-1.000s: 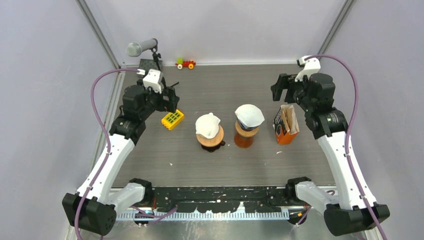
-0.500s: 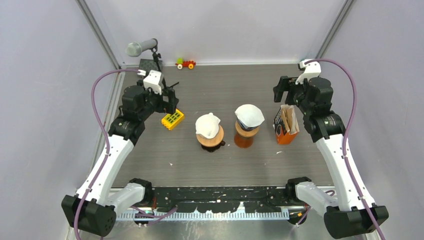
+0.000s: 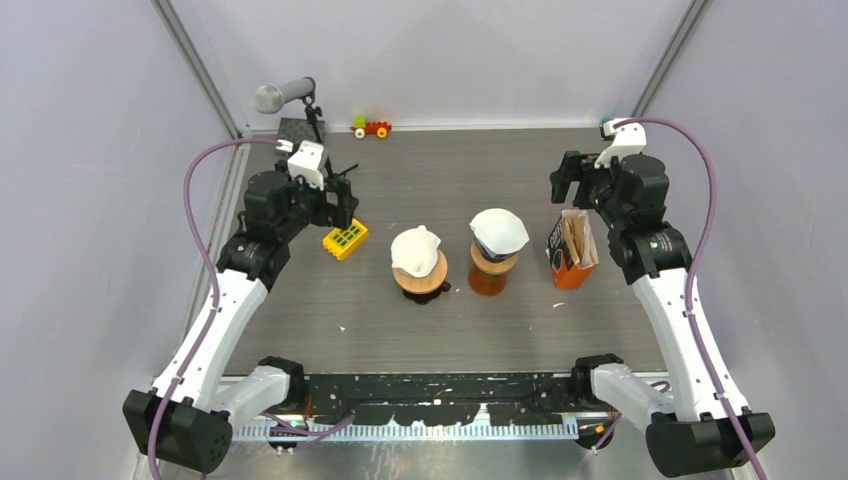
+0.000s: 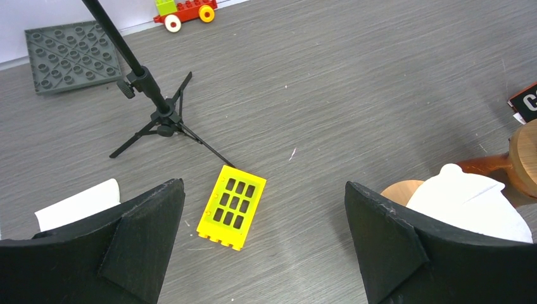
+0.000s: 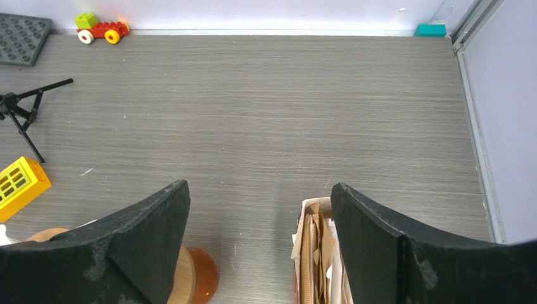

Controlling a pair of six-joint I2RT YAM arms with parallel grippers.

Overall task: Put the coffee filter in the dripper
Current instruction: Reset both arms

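Filter box (image 5: 316, 253) cropped at bottom, dripper (image 5: 197, 277) half behind right fingers (image 5: 126, 253)

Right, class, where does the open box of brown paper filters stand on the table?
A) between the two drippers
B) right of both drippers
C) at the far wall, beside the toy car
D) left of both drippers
B: the filter box stands to the right of the left dripper and the right dripper.

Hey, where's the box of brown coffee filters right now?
In the top view, the filter box stands on the right side of the table, just right of the amber carafe and apart from it.
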